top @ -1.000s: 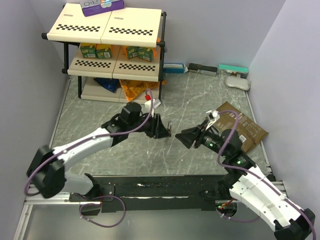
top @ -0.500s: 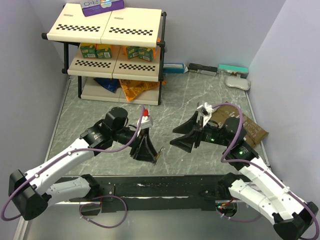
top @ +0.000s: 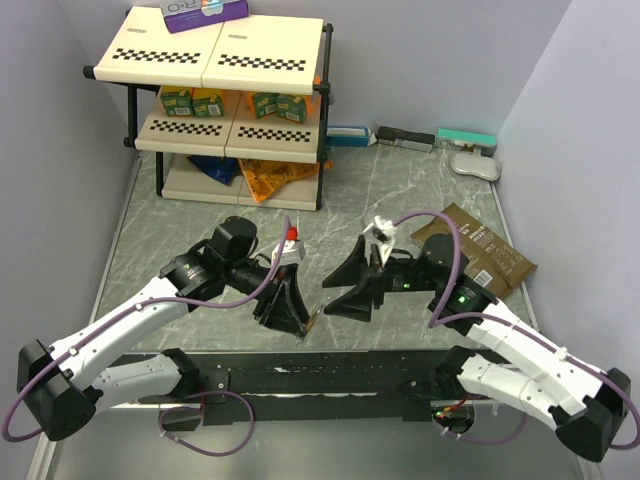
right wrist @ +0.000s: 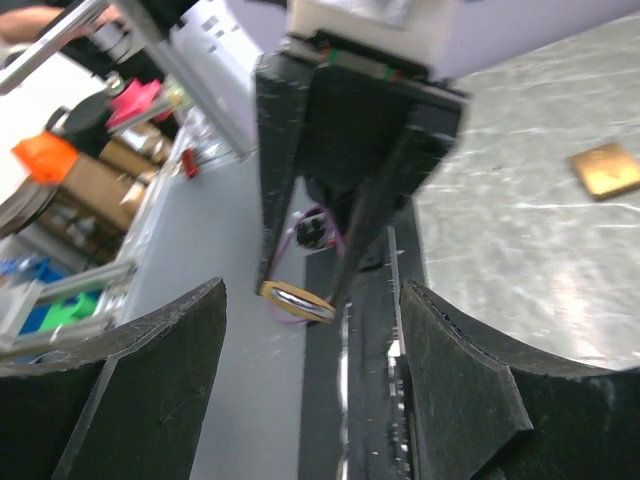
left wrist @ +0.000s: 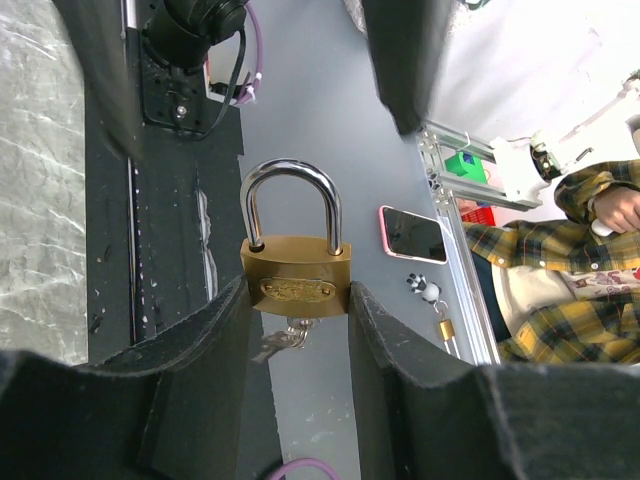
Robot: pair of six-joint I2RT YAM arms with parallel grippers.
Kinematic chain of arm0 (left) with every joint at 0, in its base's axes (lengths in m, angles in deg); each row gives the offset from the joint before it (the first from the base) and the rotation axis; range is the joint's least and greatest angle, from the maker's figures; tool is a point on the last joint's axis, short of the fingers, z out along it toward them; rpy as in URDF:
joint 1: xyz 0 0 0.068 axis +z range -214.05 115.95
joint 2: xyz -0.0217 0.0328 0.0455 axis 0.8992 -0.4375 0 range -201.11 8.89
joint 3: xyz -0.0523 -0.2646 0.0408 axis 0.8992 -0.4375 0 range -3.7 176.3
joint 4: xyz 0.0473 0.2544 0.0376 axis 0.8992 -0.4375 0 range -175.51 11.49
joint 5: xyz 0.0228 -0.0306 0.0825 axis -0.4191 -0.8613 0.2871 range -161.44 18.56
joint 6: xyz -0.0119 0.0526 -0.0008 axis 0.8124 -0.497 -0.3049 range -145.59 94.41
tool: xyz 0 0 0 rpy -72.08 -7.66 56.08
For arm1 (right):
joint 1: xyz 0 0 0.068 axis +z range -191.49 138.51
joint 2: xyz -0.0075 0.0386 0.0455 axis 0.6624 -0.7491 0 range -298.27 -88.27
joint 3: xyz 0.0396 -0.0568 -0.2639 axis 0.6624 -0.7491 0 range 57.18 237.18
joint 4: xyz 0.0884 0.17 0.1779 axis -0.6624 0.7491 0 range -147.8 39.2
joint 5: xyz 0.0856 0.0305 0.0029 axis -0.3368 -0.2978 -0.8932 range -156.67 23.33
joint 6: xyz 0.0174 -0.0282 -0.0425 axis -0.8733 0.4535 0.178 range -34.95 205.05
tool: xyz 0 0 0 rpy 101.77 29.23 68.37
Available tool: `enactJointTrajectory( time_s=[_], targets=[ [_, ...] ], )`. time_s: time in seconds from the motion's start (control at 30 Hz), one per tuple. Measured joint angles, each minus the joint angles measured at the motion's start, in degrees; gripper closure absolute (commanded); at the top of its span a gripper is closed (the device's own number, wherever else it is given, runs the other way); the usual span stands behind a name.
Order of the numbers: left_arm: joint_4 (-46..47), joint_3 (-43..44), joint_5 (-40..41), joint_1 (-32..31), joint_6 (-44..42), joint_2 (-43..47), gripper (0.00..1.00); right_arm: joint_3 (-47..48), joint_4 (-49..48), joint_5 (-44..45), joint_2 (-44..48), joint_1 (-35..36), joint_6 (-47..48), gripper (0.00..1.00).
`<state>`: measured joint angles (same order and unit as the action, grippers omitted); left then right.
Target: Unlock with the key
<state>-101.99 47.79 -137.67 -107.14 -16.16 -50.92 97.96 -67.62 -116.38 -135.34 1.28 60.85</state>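
Note:
My left gripper (top: 298,318) is shut on the body of a brass padlock (left wrist: 296,286) with a closed steel shackle, held over the table's near edge. A tiny metal key (left wrist: 284,340) hangs at the padlock's underside, between my fingers (left wrist: 200,360). In the top view the padlock (top: 314,320) is a small speck at the fingertips. My right gripper (top: 330,294) is open and empty, pointing at the left gripper from the right, a short gap away. In the right wrist view (right wrist: 312,300) the padlock (right wrist: 297,302) shows edge-on between the left gripper's fingers.
A checkered shelf rack (top: 225,60) with boxes stands at the back left. A brown flat packet (top: 485,250) lies at the right. Small boxes (top: 435,138) line the back wall. A black rail (top: 330,375) runs along the near edge.
My left arm has swung back toward the near edge with the padlock. My right gripper has moved left toward it, and its jaws now stand wider apart.

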Motion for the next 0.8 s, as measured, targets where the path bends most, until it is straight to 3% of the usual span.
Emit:
enactJointTrajectory(
  time_s=[0.4,0.8],
  targets=[
    [0.4,0.0,-0.1,0.0,0.3,0.0,0.99,1.7,-0.9,-0.8,-3.6,4.7,0.9,0.39],
    [2.3,0.0,-0.1,0.0,0.9,0.7,0.99,1.5,-2.6,-1.0,-4.5,5.2,0.9,0.43]
  ],
)
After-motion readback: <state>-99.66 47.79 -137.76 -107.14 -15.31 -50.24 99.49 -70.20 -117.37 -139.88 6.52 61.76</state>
